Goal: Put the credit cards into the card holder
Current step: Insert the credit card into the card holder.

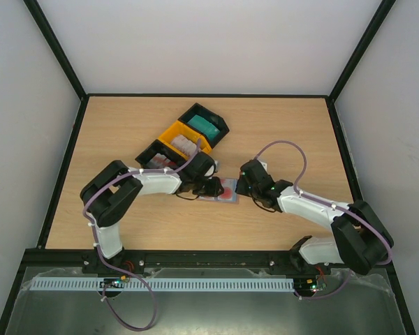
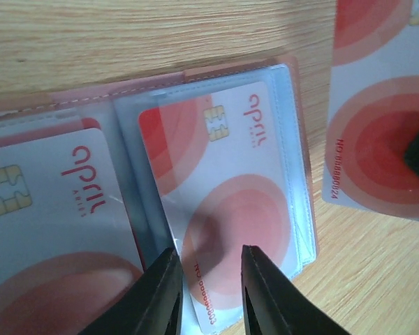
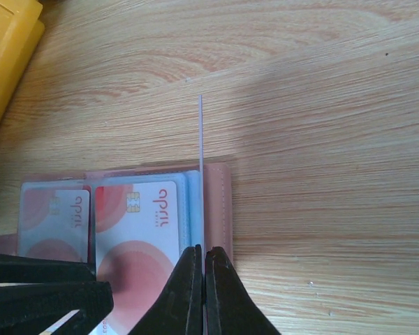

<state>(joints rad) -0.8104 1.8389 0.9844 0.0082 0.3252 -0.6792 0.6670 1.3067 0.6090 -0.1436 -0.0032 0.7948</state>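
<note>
One table [image 1: 126, 125], trays [image 1: 185, 139] at 11 o'clock of the open wallet [image 1: 225, 190] at centre.
Right gripper [image 3: 204, 252] clamped on loose card [image 2: 377, 125], edge-up at wallet's 3 o'clock; left gripper [image 2: 208, 255] jaws slightly apart over pocketed card [image 2: 223, 174].

This is looking like a robot lab test cell: a left arm [image 1: 157, 183] and right arm [image 1: 307, 204] are sitting bolted to a rail [image 1: 209, 259] at a wooden table [image 1: 126, 132], with white walls [image 1: 209, 42] and a black frame [image 1: 56, 50] boxing everything in.
</note>
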